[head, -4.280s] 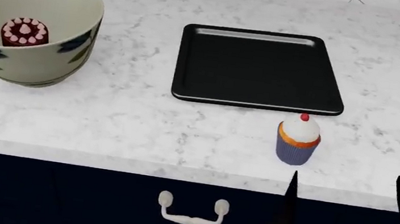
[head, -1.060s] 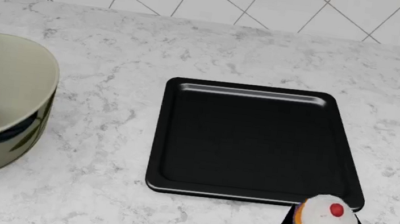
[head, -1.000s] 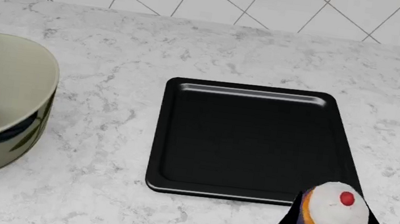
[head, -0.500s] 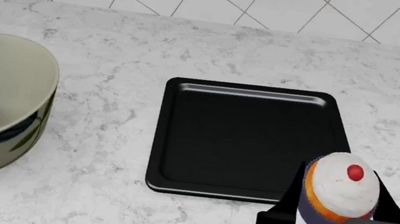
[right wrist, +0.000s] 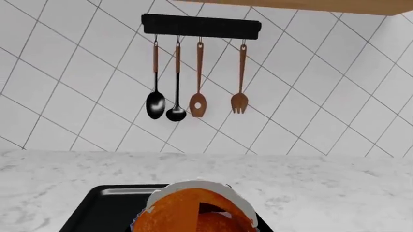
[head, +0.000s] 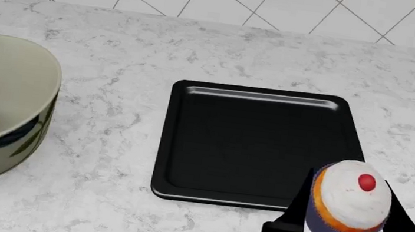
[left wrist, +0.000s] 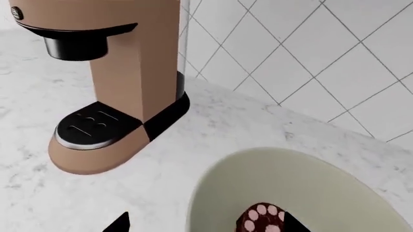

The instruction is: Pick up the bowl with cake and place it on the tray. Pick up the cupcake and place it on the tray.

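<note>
White marble counter (head: 100, 215) under diamond-tiled wall (right wrist: 310, 96). The right gripper (head: 344, 228) clenches the white-frosted, cherry-topped cupcake (head: 349, 200), raised at the flat black baking tray (head: 251, 145)'s near corner, just ahead.

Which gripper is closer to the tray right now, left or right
Right. The right gripper holds the cupcake at the tray's near right corner; the left gripper is out of the head view, over by the bowl.

I'm seeing the counter (head: 122, 40) looking like polished grey-veined marble. The tray (head: 259, 149) is reading as dark metal with a soft sheen along its rim; the bowl (head: 7, 68) is showing smooth glazed ceramic (cream inside). The cupcake (head: 349, 200) frosting is looking matt, and the wall tiles (right wrist: 77, 96) are looking glossy white.
</note>
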### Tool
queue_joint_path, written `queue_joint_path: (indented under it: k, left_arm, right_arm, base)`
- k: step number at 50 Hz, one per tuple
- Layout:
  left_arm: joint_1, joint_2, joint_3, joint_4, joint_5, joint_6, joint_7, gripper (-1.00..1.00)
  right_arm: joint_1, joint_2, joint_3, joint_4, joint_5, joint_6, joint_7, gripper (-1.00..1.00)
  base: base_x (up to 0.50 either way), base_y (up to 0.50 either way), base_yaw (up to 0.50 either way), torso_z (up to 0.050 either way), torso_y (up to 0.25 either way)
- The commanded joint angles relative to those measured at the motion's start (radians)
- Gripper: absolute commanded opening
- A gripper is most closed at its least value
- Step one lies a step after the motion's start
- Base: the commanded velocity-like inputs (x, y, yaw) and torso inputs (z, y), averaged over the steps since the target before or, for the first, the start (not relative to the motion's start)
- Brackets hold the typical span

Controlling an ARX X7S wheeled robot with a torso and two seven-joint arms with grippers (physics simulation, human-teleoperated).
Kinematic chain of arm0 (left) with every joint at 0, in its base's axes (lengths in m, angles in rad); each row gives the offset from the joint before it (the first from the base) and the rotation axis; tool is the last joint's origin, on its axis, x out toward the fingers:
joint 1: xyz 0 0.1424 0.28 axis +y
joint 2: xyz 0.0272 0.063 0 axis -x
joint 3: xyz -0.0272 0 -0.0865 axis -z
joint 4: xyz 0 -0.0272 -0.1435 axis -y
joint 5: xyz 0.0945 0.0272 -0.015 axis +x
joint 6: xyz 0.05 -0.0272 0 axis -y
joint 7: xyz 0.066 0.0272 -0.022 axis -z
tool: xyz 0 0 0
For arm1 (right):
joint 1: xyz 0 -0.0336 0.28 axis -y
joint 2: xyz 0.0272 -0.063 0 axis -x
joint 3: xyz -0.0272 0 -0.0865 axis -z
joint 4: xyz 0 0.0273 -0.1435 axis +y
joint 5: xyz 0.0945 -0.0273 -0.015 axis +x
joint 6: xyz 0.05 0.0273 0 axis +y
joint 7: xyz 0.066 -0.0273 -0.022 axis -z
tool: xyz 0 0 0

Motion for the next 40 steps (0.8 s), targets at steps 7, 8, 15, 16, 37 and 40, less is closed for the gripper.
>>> queue_joint_path:
  k: [7,8,15,16,37,40]
  left_arm:
    - [-0.060,0.025,0.091,-0.237,0.150,0.012,0.115,1.00]
    - [-0.067,0.029,0.099,-0.252,0.162,0.013,0.124,1.00]
    - [-0.097,0.041,0.132,-0.310,0.201,0.013,0.160,1.00]
    - [-0.097,0.042,0.135,-0.316,0.207,0.015,0.165,1.00]
    - [-0.072,0.042,0.182,-0.410,0.273,0.027,0.246,1.00]
    - [-0.070,0.043,0.186,-0.416,0.280,0.029,0.252,1.00]
  right_arm:
    - [0.002,0.007,0.014,-0.026,0.011,0.021,0.012,-1.00]
    - [-0.001,0.007,0.015,-0.027,0.012,0.020,0.013,-1.00]
    - [-0.025,0.003,0.013,-0.034,0.008,0.008,0.019,-1.00]
    - [-0.026,0.003,0.013,-0.035,0.009,0.008,0.020,-1.00]
    - [-0.051,0.002,0.020,-0.064,0.033,0.007,0.063,-1.00]
    - [-0.055,0.003,0.021,-0.066,0.035,0.005,0.066,-1.00]
  base:
    - [0.00,0.00,0.00,0.000,0.000]
    - [0.00,0.00,0.00,0.000,0.000]
    - [0.00,0.00,0.00,0.000,0.000]
    - [0.00,0.00,0.00,0.000,0.000]
    - [0.00,0.00,0.00,0.000,0.000]
    - [0.00,0.00,0.00,0.000,0.000]
